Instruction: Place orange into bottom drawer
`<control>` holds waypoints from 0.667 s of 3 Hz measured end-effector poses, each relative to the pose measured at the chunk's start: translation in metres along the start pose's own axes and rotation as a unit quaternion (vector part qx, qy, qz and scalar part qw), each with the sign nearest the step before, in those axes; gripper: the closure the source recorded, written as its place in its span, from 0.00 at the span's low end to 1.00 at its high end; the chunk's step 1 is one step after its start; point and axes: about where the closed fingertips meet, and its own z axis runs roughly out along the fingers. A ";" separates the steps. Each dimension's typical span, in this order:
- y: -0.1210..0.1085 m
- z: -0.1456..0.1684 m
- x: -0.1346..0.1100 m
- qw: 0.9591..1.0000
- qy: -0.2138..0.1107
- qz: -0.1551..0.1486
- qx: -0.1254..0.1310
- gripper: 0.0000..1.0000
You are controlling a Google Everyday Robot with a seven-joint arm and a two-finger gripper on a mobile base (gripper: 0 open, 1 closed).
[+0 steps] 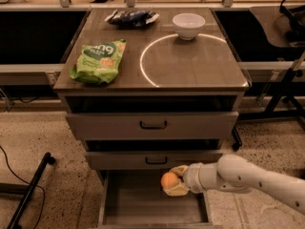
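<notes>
A speckled floor point(38, 132) lay around a grey drawer cabinet in dim, warm light, with dark shelving behind it.

The end effector point(172, 181) hung over the open bottom drawer point(133, 202). Its pale fingers point(178, 170) were clenched above and below the orange point(168, 180). The fruit sat in that grasp toward the right rear of the tray, and I could not tell whether it touched the grey floor. The white arm point(248, 178) reached in from the right across the drawer's right wall and ran out of view at the lower right.

Just above the upper finger stood the middle drawer front point(119, 160) with its black handle, the nearest thing in the way. Higher up, the top drawer front point(105, 125) jutted a little further out. To the left of the orange and in front of it lay open grey drawer floor, bounded by low side walls. The drawer's front edge was cut off by the bottom of the picture.

On the tabletop point(200, 70), well apart from the arm, a white bowl point(188, 25) stood at the back on a painted white ring point(142, 68). A green snack bag point(98, 61) lay at the left and a dark bag point(132, 17) at the rear edge, its print too dim to read. On the floor at the left lay a black stand leg point(28, 190) and a thin cable point(12, 173).
</notes>
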 end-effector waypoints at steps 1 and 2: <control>0.007 0.039 0.016 1.000 0.004 -0.010 -0.012 1.00; 0.016 0.076 0.036 0.999 0.011 -0.013 -0.029 1.00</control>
